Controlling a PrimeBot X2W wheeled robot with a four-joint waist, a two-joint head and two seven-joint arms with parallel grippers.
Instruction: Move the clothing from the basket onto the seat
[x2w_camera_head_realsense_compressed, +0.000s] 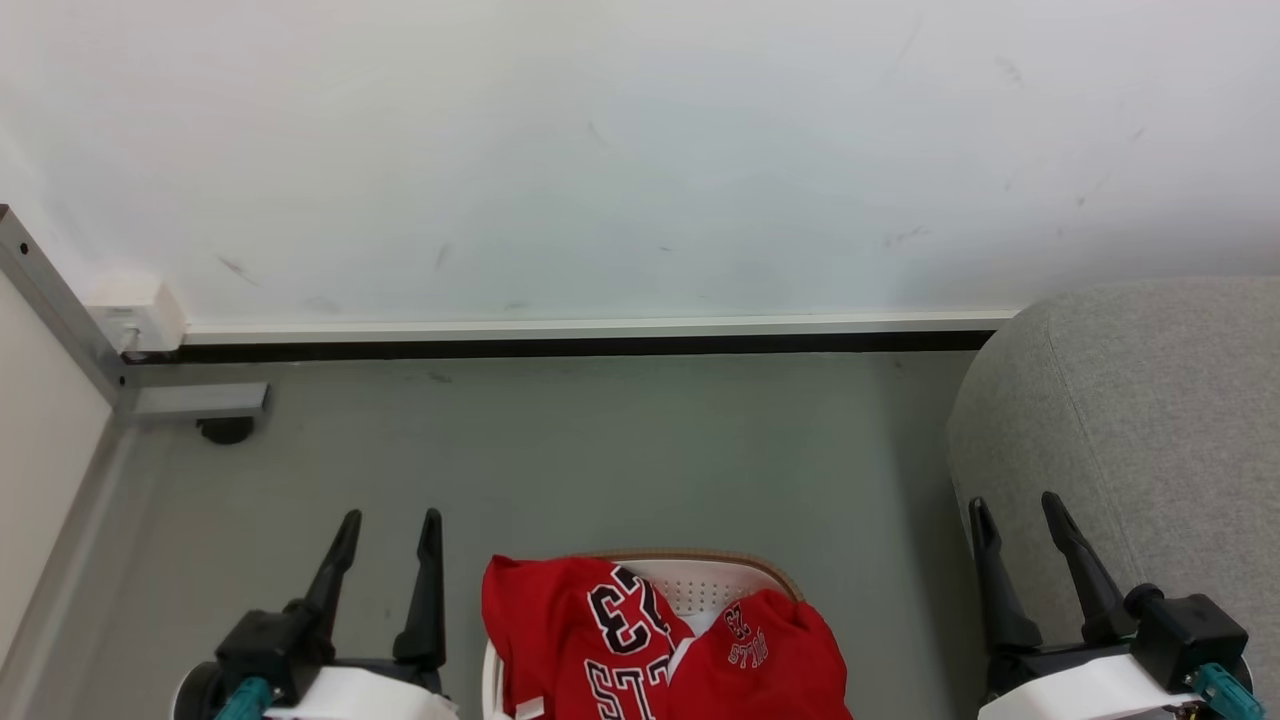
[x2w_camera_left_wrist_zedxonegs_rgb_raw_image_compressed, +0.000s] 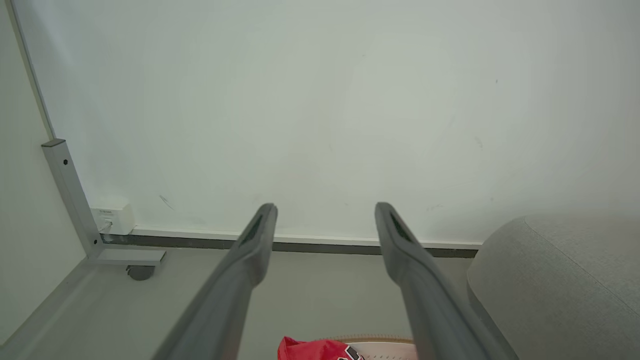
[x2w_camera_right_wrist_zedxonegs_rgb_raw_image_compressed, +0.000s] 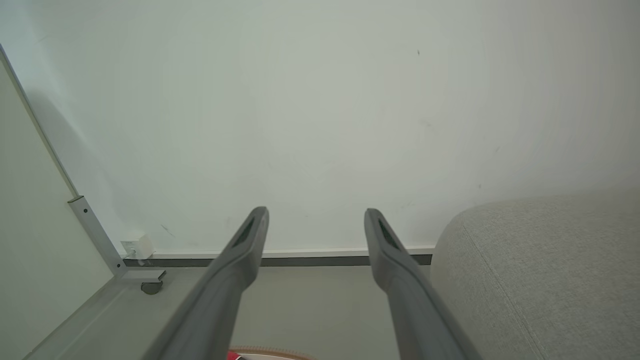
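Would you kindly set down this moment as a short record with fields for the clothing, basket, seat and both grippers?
clothing: red jersey and shorts, heaped in the basket
basket: on the floor, straight ahead of the robot
seat: grey, right of the basket
left gripper: open, holding nothing
right gripper: open, holding nothing, by the seat
progress: clothing not yet moved

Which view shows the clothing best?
The head view: both red pieces of the clothing lie in the basket, the 23 readable. The left wrist view catches a red corner at its bottom edge; the right wrist view, a red sliver.
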